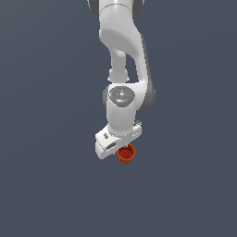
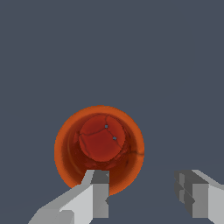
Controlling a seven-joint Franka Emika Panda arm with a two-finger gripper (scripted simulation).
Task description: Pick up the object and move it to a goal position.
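Item: one white Panda arm, descending from the upper edge of the exterior view, wrist bent downward, ending in a white tool point(image 1: 121, 149) with its body angled across the frame. Tool state: jaws apart, an open gap showing between the two grey-tipped fingers point(image 2: 99, 192) in the wrist view; nothing is clamped between them. Item: one small orange-red cup point(image 1: 126, 153), round, with a darker red inside and a paler red disc at its bottom marked by thin dark lines and two tiny grey specks. Position of the cup point(image 2: 99, 149): directly under the tool, mouth facing up toward the wrist camera, upright as far as the views show. In the wrist view one finger overlaps the cup's rim, its tip lying over the near edge of the wall, while the other finger stands well to the side, clear of the cup; the cup is thus off-centre in the gap, toward one finger rather than between both. Whether that finger touches the rim cannot be told. In the exterior view the cup shows just below the tool body, partly hidden by it. Surface: a plain, even slate-grey desk point(image 1: 46, 185) fills the background of both views.
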